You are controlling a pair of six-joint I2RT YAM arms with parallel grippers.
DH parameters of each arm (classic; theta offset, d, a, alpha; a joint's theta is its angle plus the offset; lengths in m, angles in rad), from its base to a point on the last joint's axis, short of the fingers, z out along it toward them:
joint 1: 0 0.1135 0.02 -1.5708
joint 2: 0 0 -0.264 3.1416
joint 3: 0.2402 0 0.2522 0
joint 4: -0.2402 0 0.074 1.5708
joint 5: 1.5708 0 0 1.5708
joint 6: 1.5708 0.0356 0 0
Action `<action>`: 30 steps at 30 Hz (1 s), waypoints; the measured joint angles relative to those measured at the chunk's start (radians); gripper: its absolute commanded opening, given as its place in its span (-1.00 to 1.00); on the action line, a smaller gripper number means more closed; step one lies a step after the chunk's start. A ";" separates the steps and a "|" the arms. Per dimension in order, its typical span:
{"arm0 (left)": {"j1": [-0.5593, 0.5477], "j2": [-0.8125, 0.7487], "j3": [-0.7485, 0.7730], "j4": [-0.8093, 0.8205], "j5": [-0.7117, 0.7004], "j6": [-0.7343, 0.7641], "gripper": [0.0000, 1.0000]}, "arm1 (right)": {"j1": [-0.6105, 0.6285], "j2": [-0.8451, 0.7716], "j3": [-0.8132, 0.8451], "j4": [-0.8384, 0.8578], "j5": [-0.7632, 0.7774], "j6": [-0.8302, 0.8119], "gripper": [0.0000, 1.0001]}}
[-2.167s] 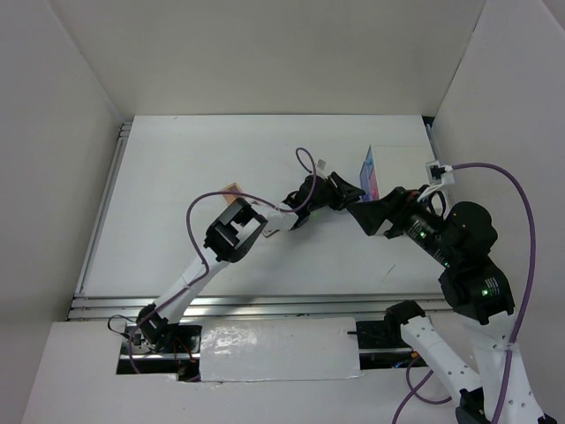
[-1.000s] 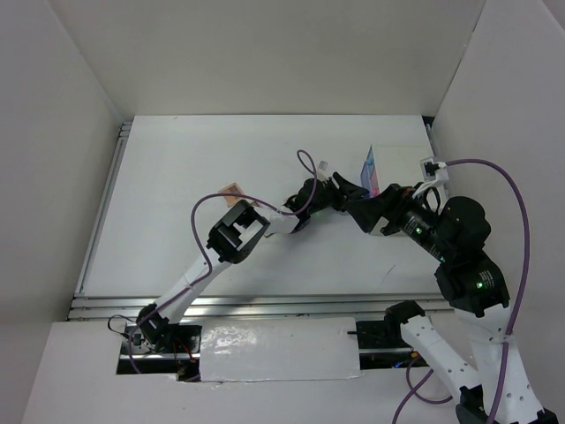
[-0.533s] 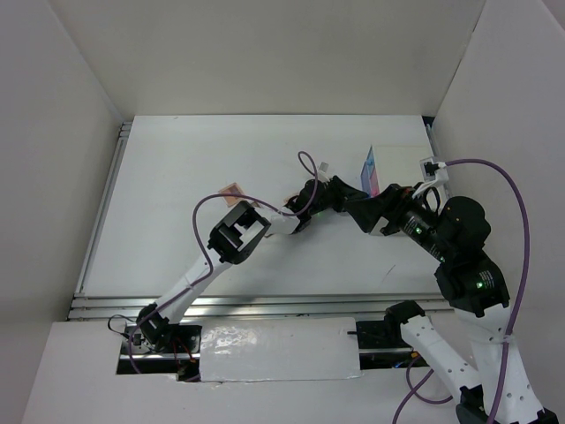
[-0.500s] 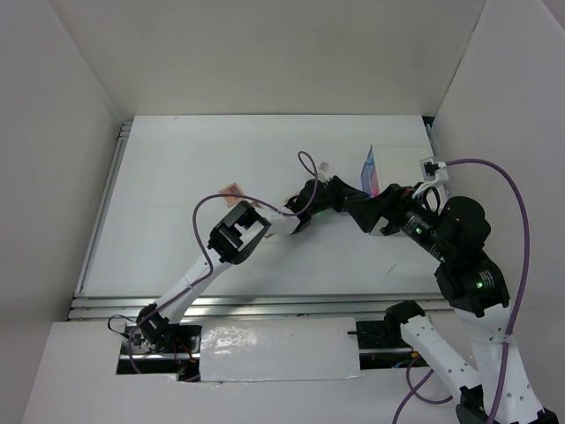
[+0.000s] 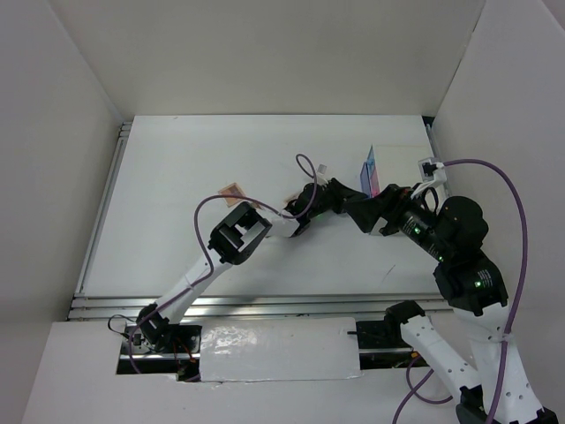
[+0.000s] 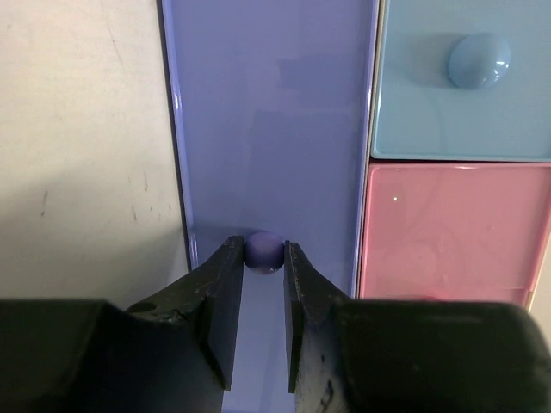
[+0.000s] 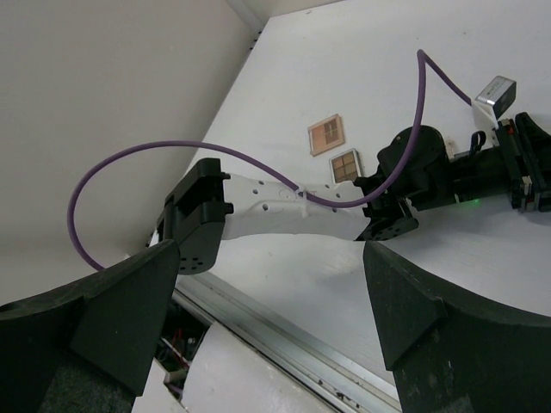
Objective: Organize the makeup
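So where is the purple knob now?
In the left wrist view, the purple knob sits low on the purple drawer, between the left hand's fingertips.

Plain white table, pretty bare. One brownish palette lies flat with a second palette just beside it, and a drawer box sits toward the right.

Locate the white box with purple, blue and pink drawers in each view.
Top external: the white box with purple, blue and pink drawers, right of centre.
Left wrist: drawer fronts fill the frame.
Right wrist: not in it.
Shared landmark: left tool, around the purple knob.
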 measured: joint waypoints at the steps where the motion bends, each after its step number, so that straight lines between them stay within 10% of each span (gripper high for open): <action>1: -0.001 -0.005 -0.013 0.013 -0.005 -0.001 -0.90 | 0.000 0.000 0.000 0.000 0.000 0.000 0.89; 30: 0.096 -0.270 -0.355 -0.090 0.075 0.090 -1.00 | 0.000 0.000 0.000 0.005 -0.001 0.000 0.89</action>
